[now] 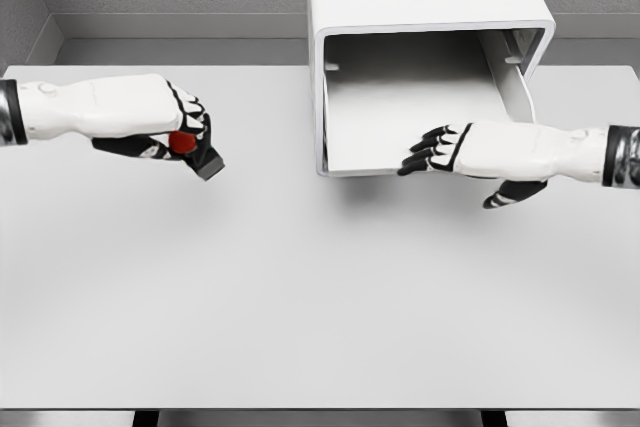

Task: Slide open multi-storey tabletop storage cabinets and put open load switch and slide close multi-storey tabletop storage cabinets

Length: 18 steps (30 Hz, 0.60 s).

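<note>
A white tabletop storage cabinet [420,7] stands at the back centre of the table, and its drawer [400,97] is pulled out toward me, showing an empty grey inside. My right hand [432,150] lies at the drawer's front edge with its fingers stretched flat, holding nothing. Out to the left, my left hand [190,137] hovers above the table with its fingers curled around the load switch [195,150], a small dark block with a red knob. That hand is well left of the drawer.
The grey table [300,297] stretches wide in front of the cabinet. Grey walls close the back and the left corner. The table's front edge runs along the bottom of the view.
</note>
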Available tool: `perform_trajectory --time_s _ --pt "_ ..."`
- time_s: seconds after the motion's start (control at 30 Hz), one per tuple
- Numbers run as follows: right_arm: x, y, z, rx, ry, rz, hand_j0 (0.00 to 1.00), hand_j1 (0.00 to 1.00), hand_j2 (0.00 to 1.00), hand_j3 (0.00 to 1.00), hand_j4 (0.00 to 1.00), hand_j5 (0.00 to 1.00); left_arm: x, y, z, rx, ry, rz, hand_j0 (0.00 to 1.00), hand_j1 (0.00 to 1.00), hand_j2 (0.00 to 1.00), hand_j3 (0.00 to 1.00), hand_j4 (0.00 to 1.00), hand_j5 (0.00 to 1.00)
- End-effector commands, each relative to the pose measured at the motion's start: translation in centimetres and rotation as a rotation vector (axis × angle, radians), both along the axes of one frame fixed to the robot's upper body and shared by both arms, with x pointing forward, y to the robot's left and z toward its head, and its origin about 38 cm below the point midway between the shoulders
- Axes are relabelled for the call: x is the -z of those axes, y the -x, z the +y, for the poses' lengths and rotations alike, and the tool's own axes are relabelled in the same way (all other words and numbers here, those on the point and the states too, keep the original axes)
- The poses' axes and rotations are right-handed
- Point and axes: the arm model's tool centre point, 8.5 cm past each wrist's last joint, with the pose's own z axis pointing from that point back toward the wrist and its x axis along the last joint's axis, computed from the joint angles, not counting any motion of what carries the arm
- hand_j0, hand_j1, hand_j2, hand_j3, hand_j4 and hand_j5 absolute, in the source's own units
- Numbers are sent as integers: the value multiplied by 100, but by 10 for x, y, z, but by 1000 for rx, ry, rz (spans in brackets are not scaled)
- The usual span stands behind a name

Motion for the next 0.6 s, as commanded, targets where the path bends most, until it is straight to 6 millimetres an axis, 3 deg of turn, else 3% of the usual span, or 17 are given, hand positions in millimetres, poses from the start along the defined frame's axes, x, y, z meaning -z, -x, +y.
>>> perform_trajectory --time_s 0.0,0.23,0.37,0.57 --pt "-16 -1 -10 18 -27 -22 100 100 100 100 100 100 -6 4 -5 21 28 4 38 38 38 38 38 38" --pt "-32 2 -20 38 -78 -34 100 100 100 100 100 100 -31 5 -13 58 90 -19 38 38 38 38 38 38" --pt "-46 7 -30 54 -80 -71 100 100 100 100 100 100 -56 9 -23 101 111 -69 38 38 38 38 38 38" --pt "-66 18 -57 106 -89 -86 100 100 100 100 100 100 -95 10 -57 194 165 -161 37 37 37 37 37 37"
